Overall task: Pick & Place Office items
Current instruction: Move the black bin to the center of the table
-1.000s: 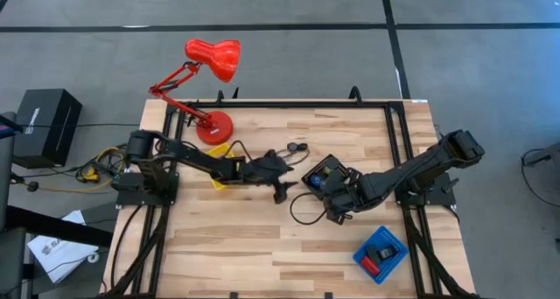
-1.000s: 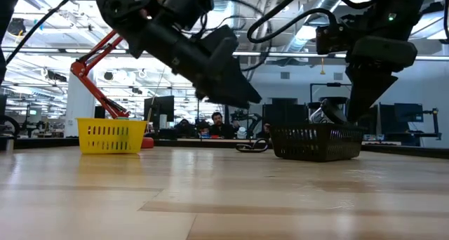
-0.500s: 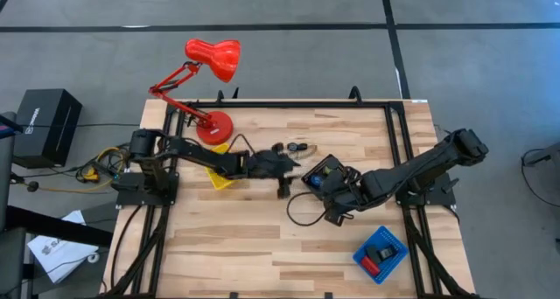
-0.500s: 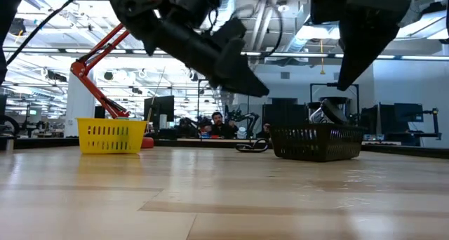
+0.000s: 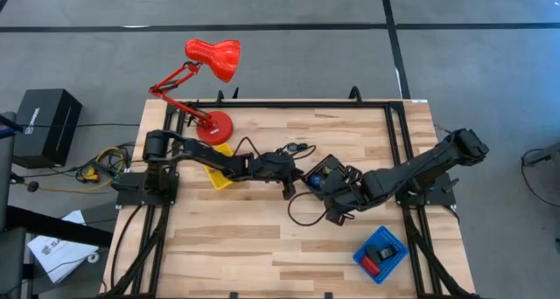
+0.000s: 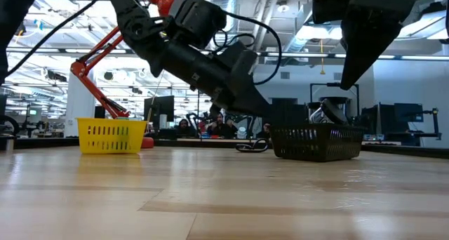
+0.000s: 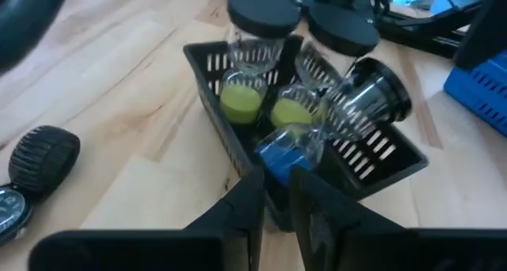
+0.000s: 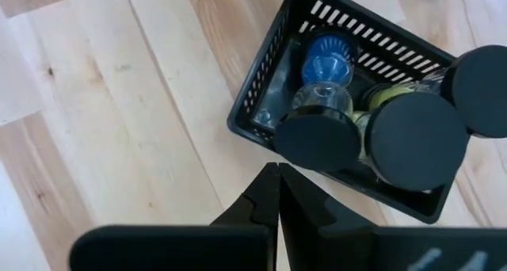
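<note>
Room: grey floor w/ black tape lines around a pale wood-plank table; open lab w/ monitors and seated people behind, per low view.
Left gripper: near table centre, toward the far edge, just beside the black basket; fingers narrow w/ a slim gap, nothing seen between them.
Right gripper: over the basket's near side; fingers pressed together, holding nothing.
Black basket: slotted hard plastic, rectangular, mid-table. Holds about 4 small clear jars w/ flat black round lids, 2 w/ yellow-green fill, 1 tipped over, plus a blue-filled jar.
Loose items: ribbed black disc and a silvery dial-like bit on bare wood near the far edge, beside the basket.
Other trays: yellow tray, slotted, by the lamp's base near the far-left corner; contents can't tell. Blue tray near the near-right corner, w/ a black block and a red one.
Lamp: glossy red, jointed arm, far-left corner.
Progress (my read): partly done. Several jars binned, 2 pcs in blue tray; disc and dial bit not yet placed.
</note>
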